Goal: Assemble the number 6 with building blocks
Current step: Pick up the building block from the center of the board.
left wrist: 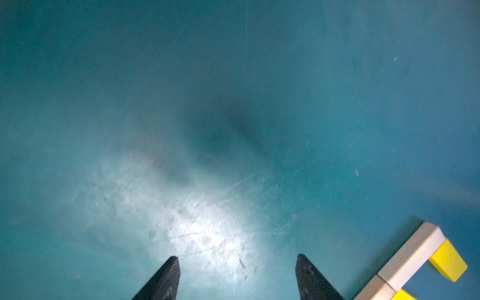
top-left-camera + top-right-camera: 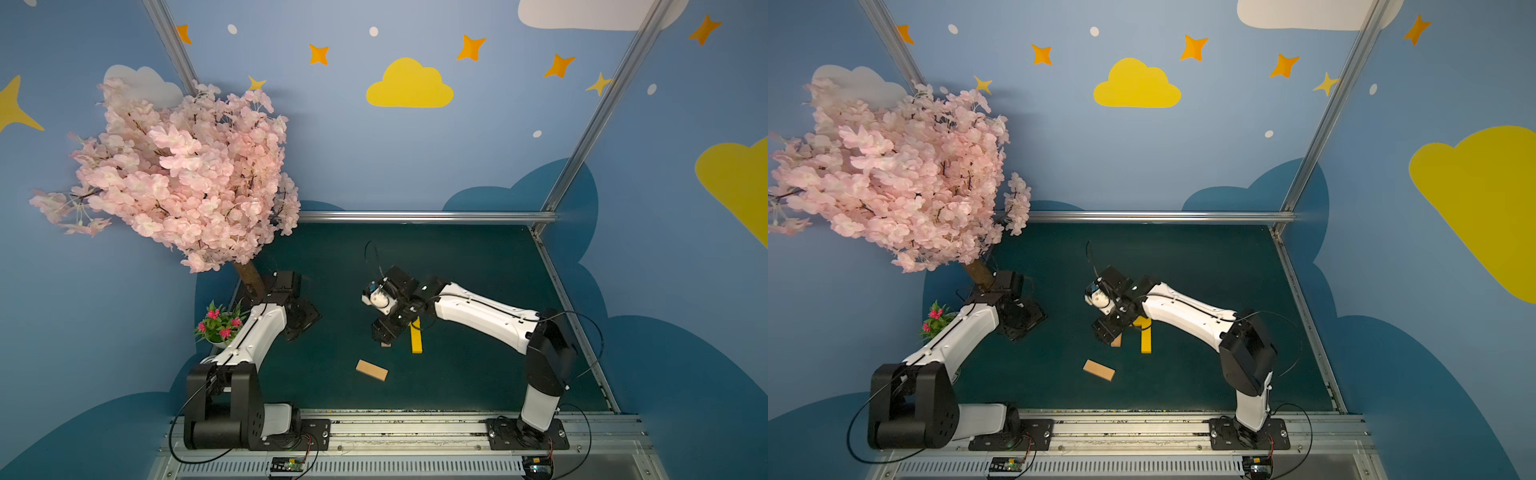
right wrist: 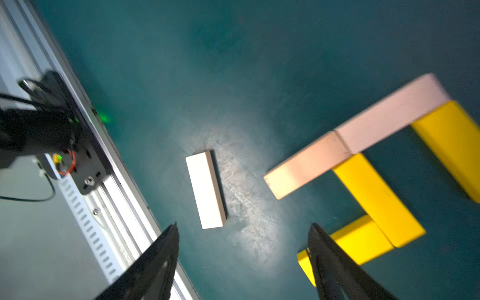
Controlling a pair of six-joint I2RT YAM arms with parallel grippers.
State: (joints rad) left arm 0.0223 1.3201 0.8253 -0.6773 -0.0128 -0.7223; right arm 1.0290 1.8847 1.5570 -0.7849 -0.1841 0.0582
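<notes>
In the right wrist view, two tan building blocks (image 3: 306, 166) (image 3: 389, 114) lie end to end. Three yellow ones (image 3: 449, 148) (image 3: 376, 197) (image 3: 358, 241) join them, making a blocky part-figure of the number 6. A loose tan block (image 3: 206, 189) lies apart on the green mat, nearer the front rail, and shows in both top views (image 2: 371, 370) (image 2: 1099, 370). My right gripper (image 3: 244, 224) hovers open and empty between the loose block and the figure. In a top view the right arm covers most of the figure, leaving one yellow bar (image 2: 416, 337) showing. My left gripper (image 1: 237, 257) is open over bare mat, left of the figure (image 1: 413, 252).
A pink blossom tree (image 2: 174, 166) and a small potted plant (image 2: 218, 326) stand at the mat's left side, beside the left arm. An aluminium rail (image 2: 395, 432) runs along the front, and frame bars (image 2: 415, 216) border the back and right edges.
</notes>
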